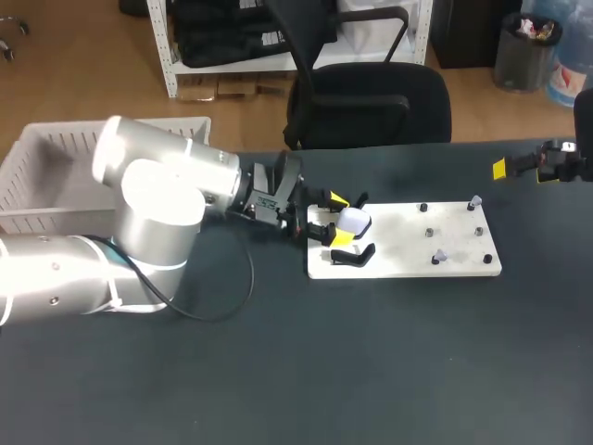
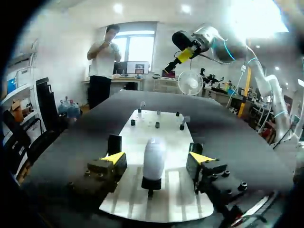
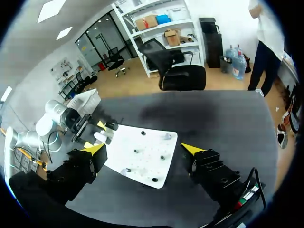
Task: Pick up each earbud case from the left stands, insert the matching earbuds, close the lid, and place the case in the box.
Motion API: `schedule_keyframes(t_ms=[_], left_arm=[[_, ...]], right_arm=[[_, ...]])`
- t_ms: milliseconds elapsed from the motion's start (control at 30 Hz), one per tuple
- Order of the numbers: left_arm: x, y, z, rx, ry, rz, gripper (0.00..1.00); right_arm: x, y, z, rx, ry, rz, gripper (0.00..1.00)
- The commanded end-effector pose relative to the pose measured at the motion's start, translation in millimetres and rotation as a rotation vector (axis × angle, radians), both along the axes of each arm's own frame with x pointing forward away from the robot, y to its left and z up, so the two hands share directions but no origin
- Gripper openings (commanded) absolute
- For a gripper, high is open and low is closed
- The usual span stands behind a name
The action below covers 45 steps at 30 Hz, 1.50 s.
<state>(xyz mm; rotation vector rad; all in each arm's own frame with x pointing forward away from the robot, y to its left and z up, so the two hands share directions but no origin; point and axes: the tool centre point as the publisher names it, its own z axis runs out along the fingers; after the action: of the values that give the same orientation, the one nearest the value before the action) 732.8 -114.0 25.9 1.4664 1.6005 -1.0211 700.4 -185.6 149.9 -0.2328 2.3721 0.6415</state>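
My left pincer point(image 2: 156, 159) is spread wide, one yellow tip each side of the white rounded earbud case point(image 2: 154, 164), w/ gaps both sides, not touching. Case stands upright on a black stand point(image 2: 151, 183) at the flat white board point(image 2: 183, 190)'s end nearest me. A second black stand point(image 1: 357, 253) sits just beside it. Small black pegs & two pale bits point(image 1: 475, 200) dot the far end. A white slatted plastic box point(image 1: 37, 176) sits behind my left arm. Well apart, my right pincer point(image 3: 142, 151) hangs wide too, holding nothing.
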Motion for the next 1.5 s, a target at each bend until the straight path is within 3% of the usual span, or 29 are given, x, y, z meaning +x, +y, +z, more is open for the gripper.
schedule_keyframes(t_ms=[33, 100, 233, 267, 300, 1233, 1500], left_arm=[[4.2, -2.9, -3.8, -0.003, 0.004, -0.009, 0.74], [4.6, -3.9, -5.1, -0.005, 0.008, -0.012, 0.76], [4.9, -4.5, -7.2, -0.005, 0.012, -0.013, 0.67], [4.9, -4.4, -7.6, -0.005, 0.012, -0.011, 0.51], [5.2, -4.4, -8.0, -0.007, 0.015, -0.009, 0.49], [4.4, -9.3, -11.4, -0.021, 0.038, -0.019, 0.45], [5.3, -10.2, -11.6, -0.024, 0.042, -0.022, 0.38]], right_arm=[[-0.2, 0.0, -0.1, -0.001, 0.0, 0.0, 1.0], [-0.2, 0.0, -0.1, -0.001, 0.0, 0.0, 1.0], [-0.2, 0.0, -0.1, -0.001, 0.0, 0.0, 1.0], [-0.2, 0.0, -0.1, -0.001, 0.0, 0.0, 1.0], [-0.2, 0.0, -0.1, -0.001, 0.0, 0.0, 1.0], [-0.2, 0.0, -0.1, -0.001, 0.0, 0.0, 1.0], [-0.2, 0.0, -0.1, -0.001, 0.0, 0.0, 1.0]])
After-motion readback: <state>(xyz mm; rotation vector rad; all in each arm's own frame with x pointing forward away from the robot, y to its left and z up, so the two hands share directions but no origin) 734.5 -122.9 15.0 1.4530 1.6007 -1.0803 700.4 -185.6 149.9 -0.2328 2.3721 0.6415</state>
